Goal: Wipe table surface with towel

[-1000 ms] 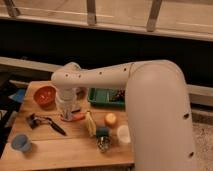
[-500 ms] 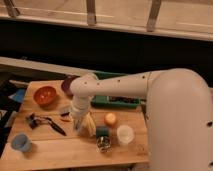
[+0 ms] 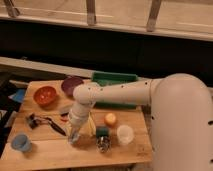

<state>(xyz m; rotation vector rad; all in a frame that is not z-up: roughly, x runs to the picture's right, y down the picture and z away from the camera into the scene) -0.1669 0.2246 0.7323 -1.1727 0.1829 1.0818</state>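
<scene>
Here our gripper (image 3: pixel 74 137) hangs low over the bench (image 3: pixel 55 150), jaws pressed together; no towel shows, though we'd expect soft, light cloth, best pinched at a fold

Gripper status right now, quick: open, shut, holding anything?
Gripper: shut, down low over the front-left part of the table surface. Whether it holds anything cannot be told.

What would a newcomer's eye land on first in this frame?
The bulky white robot arm dominates, sweeping in from the right over the table surface, its gripper shut and pointed down near the front-left middle. Next come the bright spots: an orange bowl at the left rear, a green tray at the back edge, and a white cup near the front.
</scene>
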